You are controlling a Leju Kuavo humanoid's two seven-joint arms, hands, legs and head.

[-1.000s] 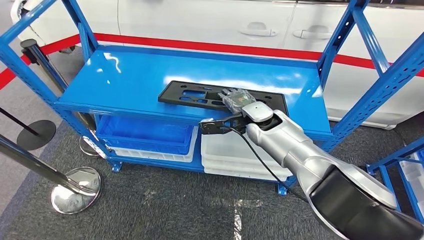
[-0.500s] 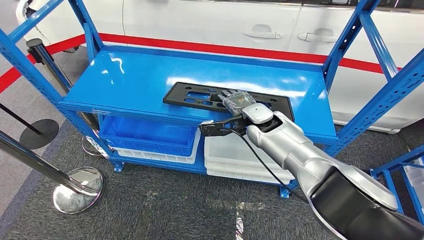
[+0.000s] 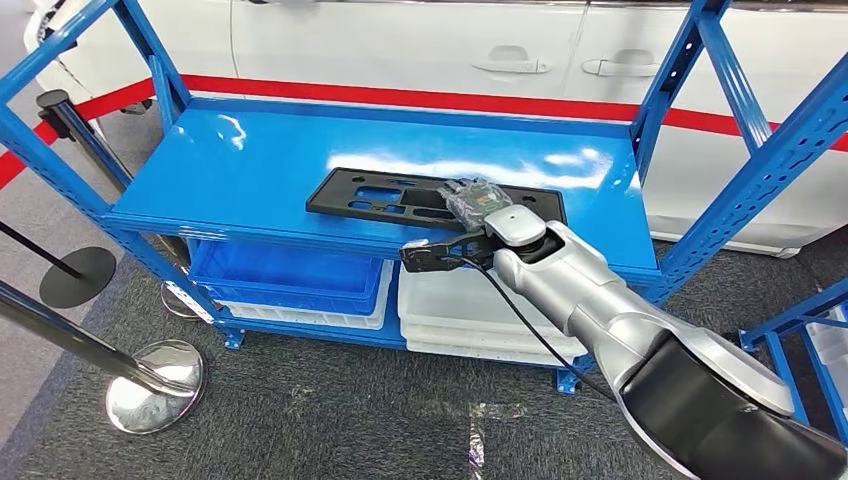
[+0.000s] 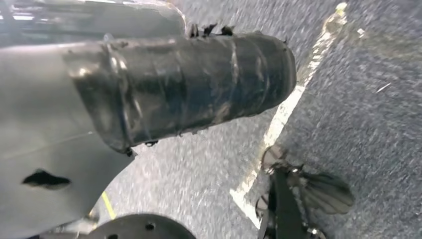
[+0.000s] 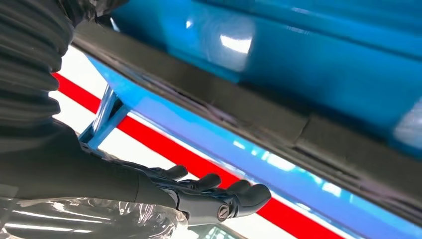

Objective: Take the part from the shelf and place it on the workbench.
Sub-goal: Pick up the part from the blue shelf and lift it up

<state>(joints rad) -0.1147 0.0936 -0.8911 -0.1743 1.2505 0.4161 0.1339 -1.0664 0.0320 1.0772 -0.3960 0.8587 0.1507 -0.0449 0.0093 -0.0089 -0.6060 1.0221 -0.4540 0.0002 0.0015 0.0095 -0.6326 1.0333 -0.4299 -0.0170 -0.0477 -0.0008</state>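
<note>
Head view. A blue metal shelf [image 3: 250,160] stands on grey carpet before a white car [image 3: 420,40] with a red barrier belt in front of it. On the glossy top level of the shelf lies the part [image 3: 380,195], a flat black plastic panel with cut-outs, set lengthwise near the front edge. The silver right arm [image 3: 600,300] reaches in from the lower right; the right hand [image 3: 472,197], wrapped in clear film, rests on top of the part toward its right end, fingers laid flat and pointing away from the robot. The hand does not grip the part but merely lies on it. On the lower level sit a blue bin [image 3: 290,270] and white trays [image 3: 470,315]. Chrome-based barrier posts [image 3: 150,385] stand on the floor at the left.

Left wrist view. The picture is blurred: grey carpet with a pale painted line [image 4: 278,124]. The state of the left hand cannot be told.

Right wrist view. The dark fingers [image 5: 219,196] of the right hand extend side by side, slightly curled at the tips, close along the black edge of the part [image 5: 239,119], with the blue shelf surface behind it. No closed grasp is visible.
</note>
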